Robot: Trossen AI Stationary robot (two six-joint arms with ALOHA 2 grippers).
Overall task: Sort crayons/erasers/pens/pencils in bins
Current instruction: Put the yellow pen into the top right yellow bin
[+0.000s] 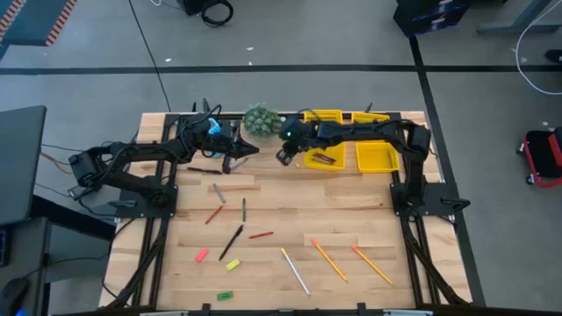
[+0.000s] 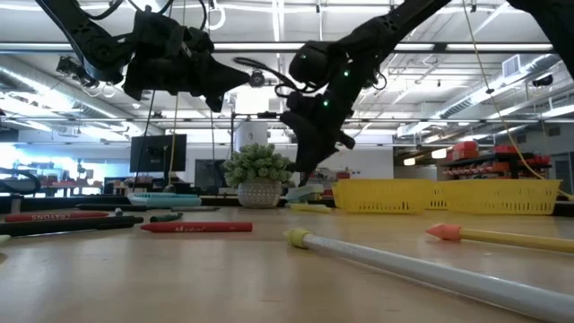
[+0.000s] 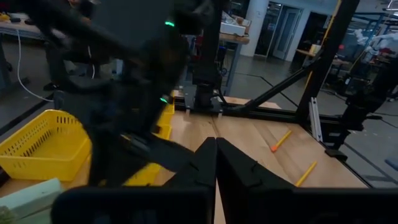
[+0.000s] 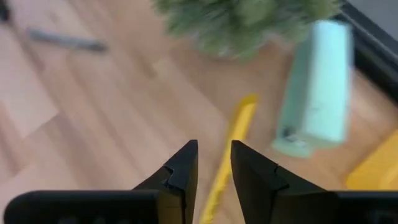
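1. The right tool (image 1: 286,156) hangs at the back of the desk (image 1: 281,206), just beside the bins (image 1: 378,158). Its fingers are parted with nothing between them, and its wrist view looks down on a yellow pencil (image 4: 229,152) lying right under the gap. My guess is it's lined up to grab that one.
2. The left tool (image 1: 235,162) sits raised near the back left, fingers fully closed and empty. Probably just parked out of the way.
3. One bin (image 1: 325,160) already has dark sticks in it, so likely that's the pens' home.
4. Most stuff is loose on the front half: red crayons (image 1: 261,235), a dark pen (image 1: 231,241), pink eraser (image 1: 201,255), yellow eraser (image 1: 233,264), green eraser (image 1: 226,297), orange pencils (image 1: 372,264) and a whitish one (image 1: 296,271).
5. The potted plant (image 1: 261,119) and a pale green block (image 4: 314,90) crowd that pencil, so the grab looks tight.
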